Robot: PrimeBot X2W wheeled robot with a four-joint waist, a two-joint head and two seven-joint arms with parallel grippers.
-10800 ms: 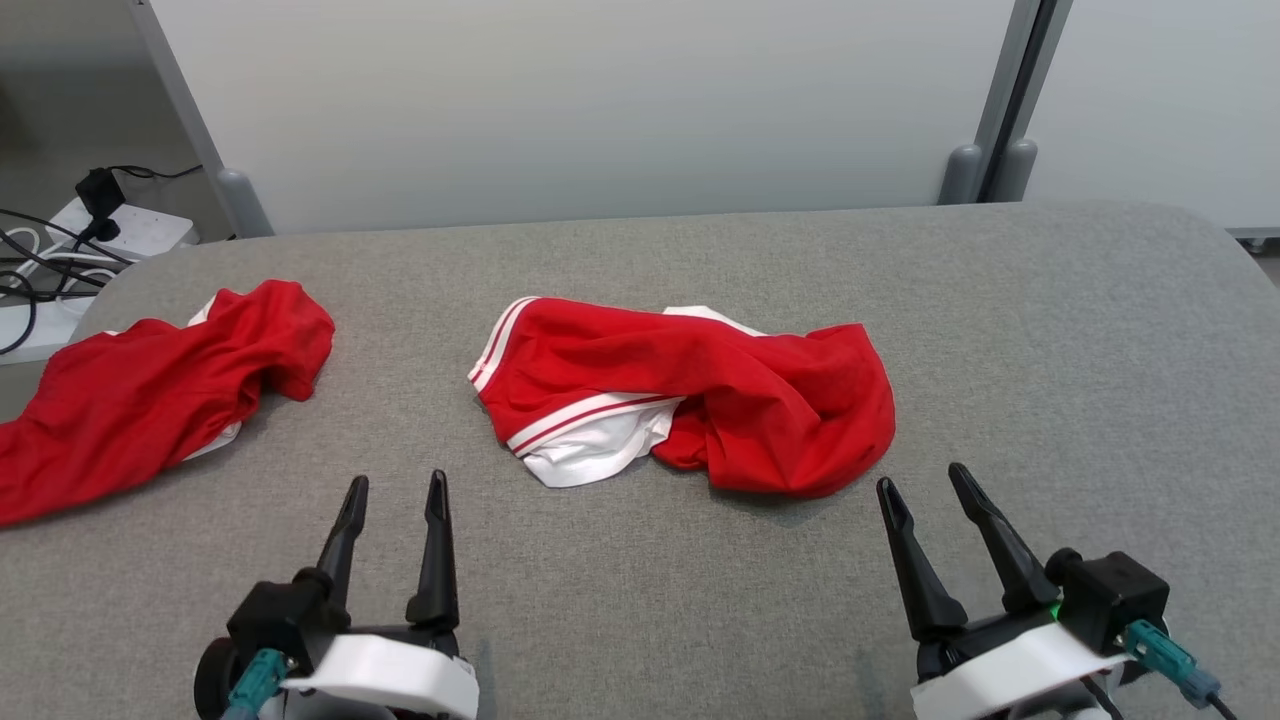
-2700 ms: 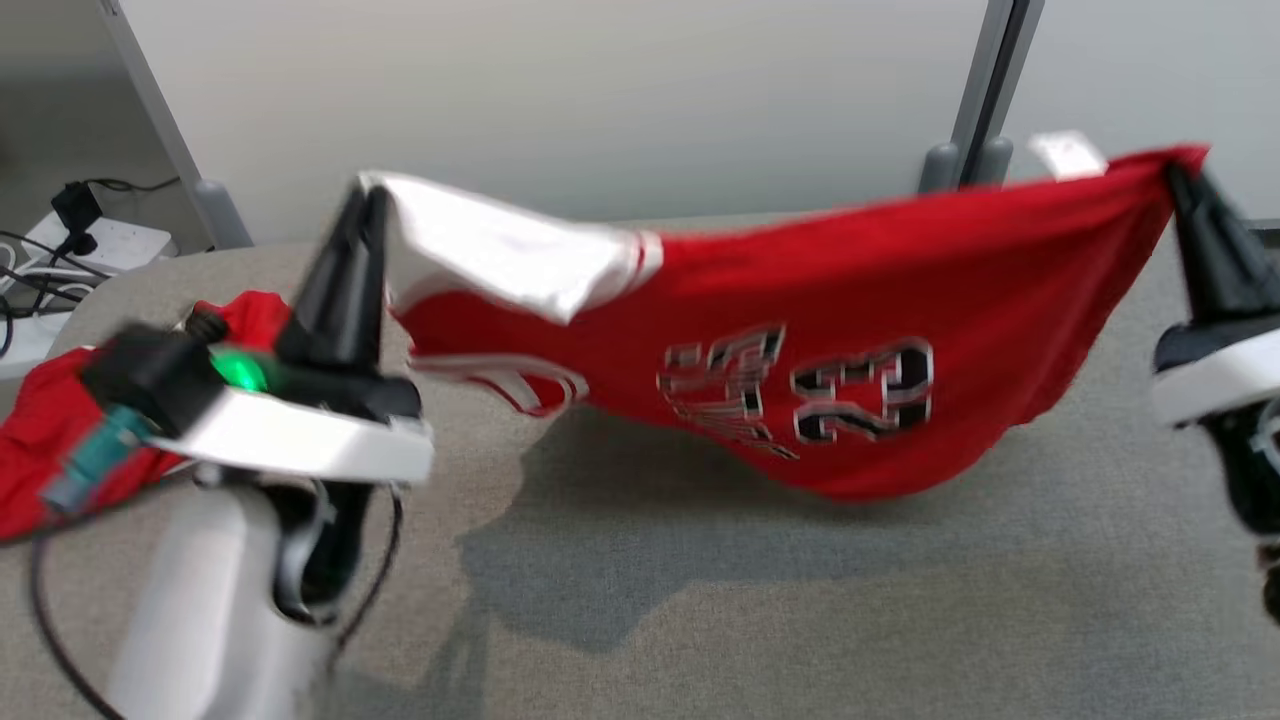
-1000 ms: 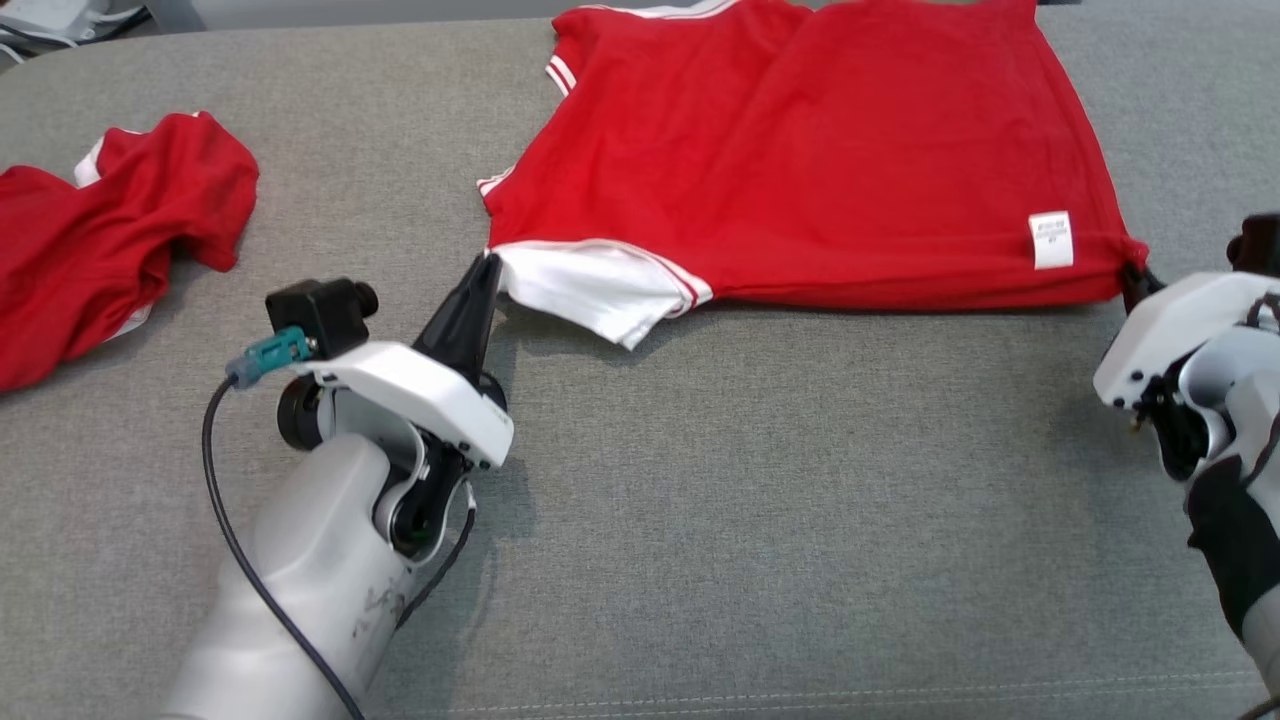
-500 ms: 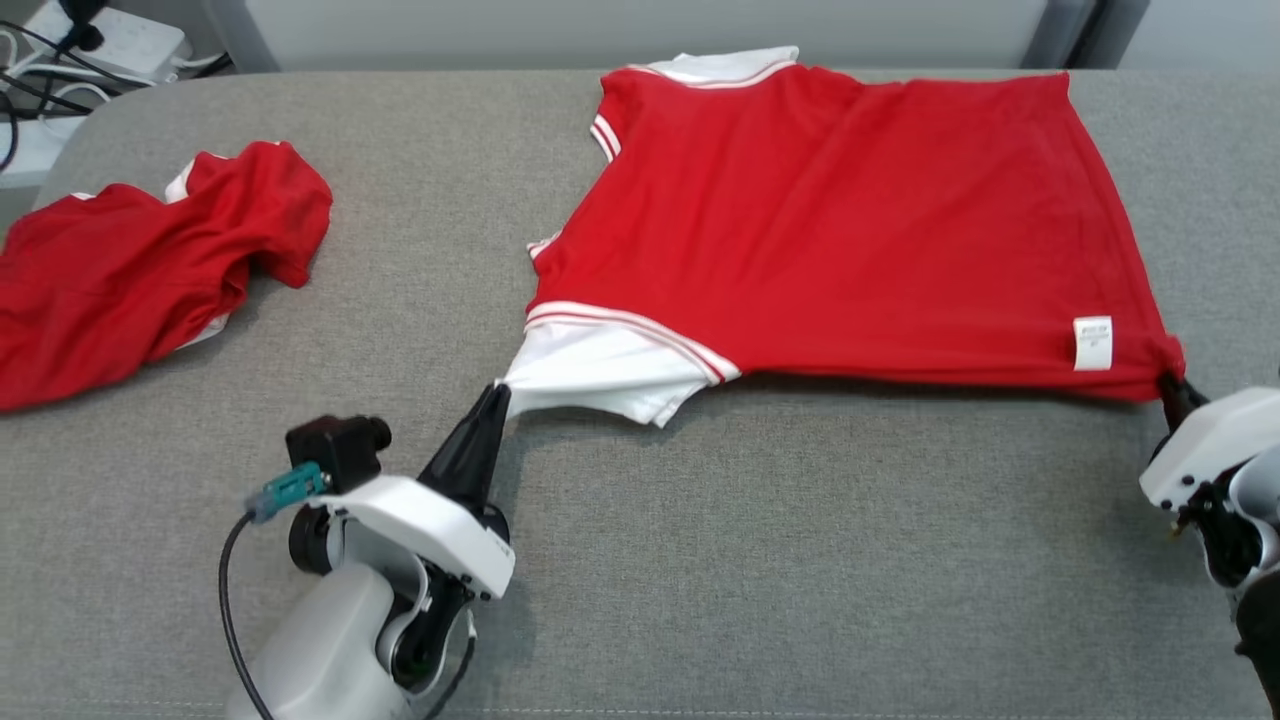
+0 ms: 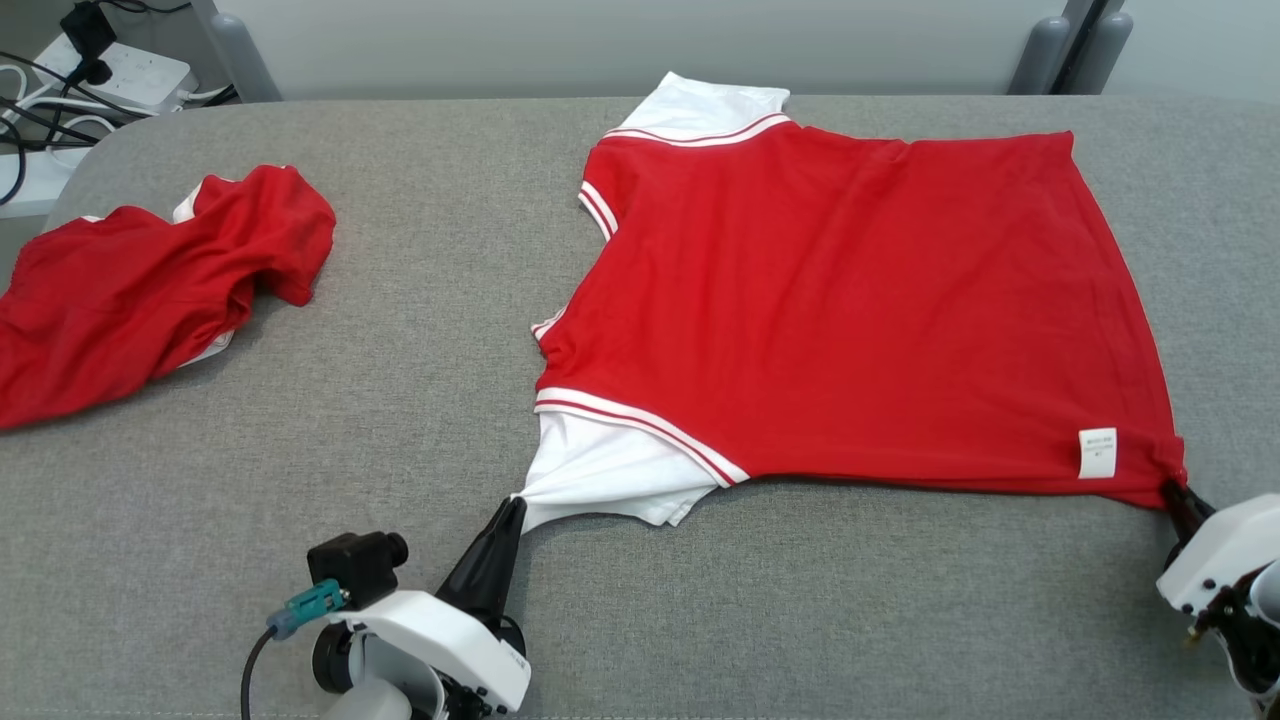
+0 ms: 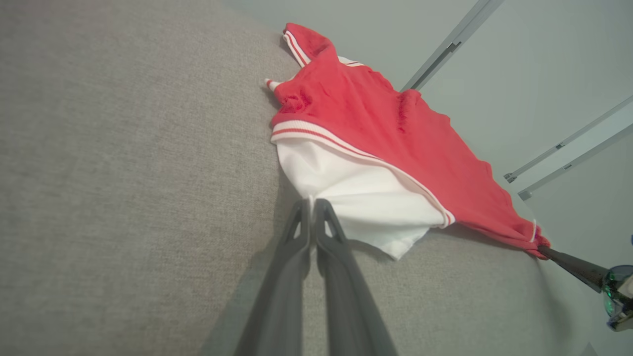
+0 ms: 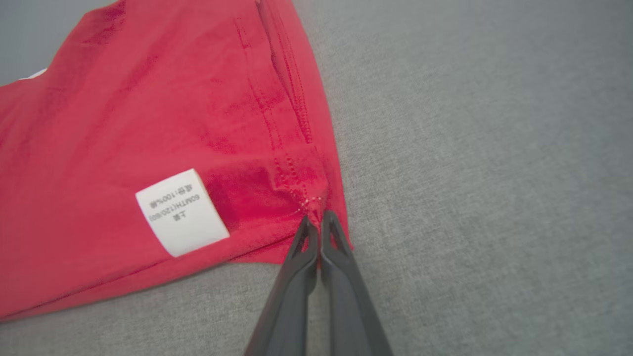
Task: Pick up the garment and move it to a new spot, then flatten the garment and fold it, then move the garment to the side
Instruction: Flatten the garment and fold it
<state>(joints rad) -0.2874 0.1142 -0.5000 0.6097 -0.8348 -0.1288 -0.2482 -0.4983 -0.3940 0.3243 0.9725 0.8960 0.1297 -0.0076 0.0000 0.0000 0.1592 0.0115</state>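
Dragged the shirt (image 5: 860, 300) back toward me since the last look. It's spread flat at 12 o'clock on the bench (image 5: 850, 620). My left hand (image 5: 513, 505) is pinched shut on the white sleeve (image 5: 610, 480), my right hand (image 5: 1172, 490) on the hem corner (image 5: 1150, 480). Flattening looks nearly done, and folding next needs fresh grips. Bare bench at 6, far sleeve (image 5: 700, 110) near the back edge, spare red shirt (image 5: 150, 290) at 10.

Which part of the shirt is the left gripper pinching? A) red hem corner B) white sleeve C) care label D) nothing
B: the left gripper is shut on the edge of the white sleeve of the shirt.
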